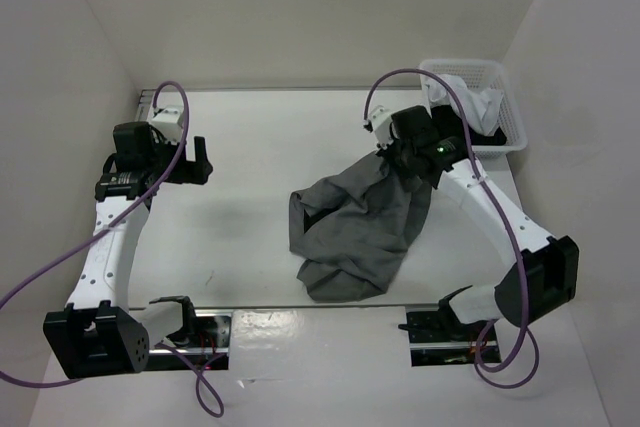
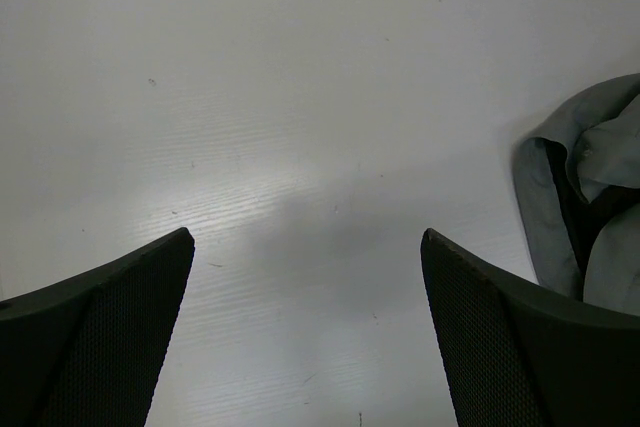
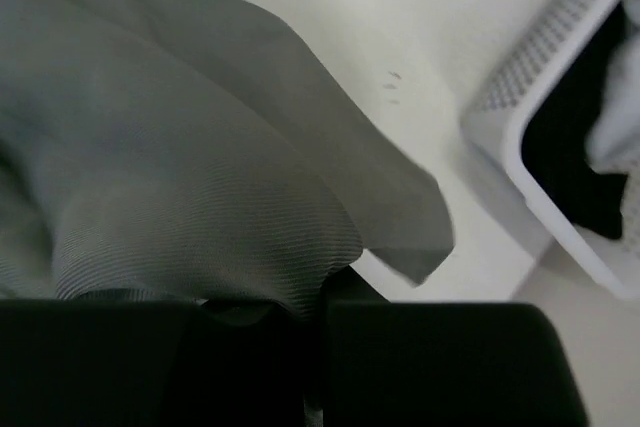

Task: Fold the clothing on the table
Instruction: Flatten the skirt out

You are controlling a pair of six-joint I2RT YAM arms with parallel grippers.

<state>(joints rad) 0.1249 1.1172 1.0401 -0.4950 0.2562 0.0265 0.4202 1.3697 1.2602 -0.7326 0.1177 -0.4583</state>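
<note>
Two arms: bolted at the near edge of the table (image 1: 250, 137), one on each side, well apart.
skirt (image 1: 355, 227): dark grey, lying right of centre on the table. Its far right corner is drawn up into the right gripper (image 1: 405, 155). The rest trails toward the near edge and lies crumpled, with a rolled fold on the left and a bunched end nearest the arm bases. Neither flat nor folded.
left gripper (image 1: 200, 160): held over bare tabletop on the left half, apart from the skirt. Pincer wide, nothing between the fingers.
left wrist view: the two dark fingers frame white tabletop. A turned-over edge of the skirt shows at the right border, not touching them.
right gripper: over the far right part of the table, near the basket (image 1: 512, 112). Pincer narrow, fingers almost together, closed on a fold of the skirt.
right wrist view: grey fabric drapes over the fingers and runs down into the slit between them. A fine ribbed weave shows up close.
basket: white plastic mesh, in the far right corner, against the wall panel. Apart from the skirt.
basket contents: a white garment (image 1: 478, 99) and a black garment (image 1: 497, 133) beside it.
metal rail (image 1: 310, 312): along the near edge, between the arm bases.
purple cables (image 1: 410, 71): one looping off each arm.
</note>
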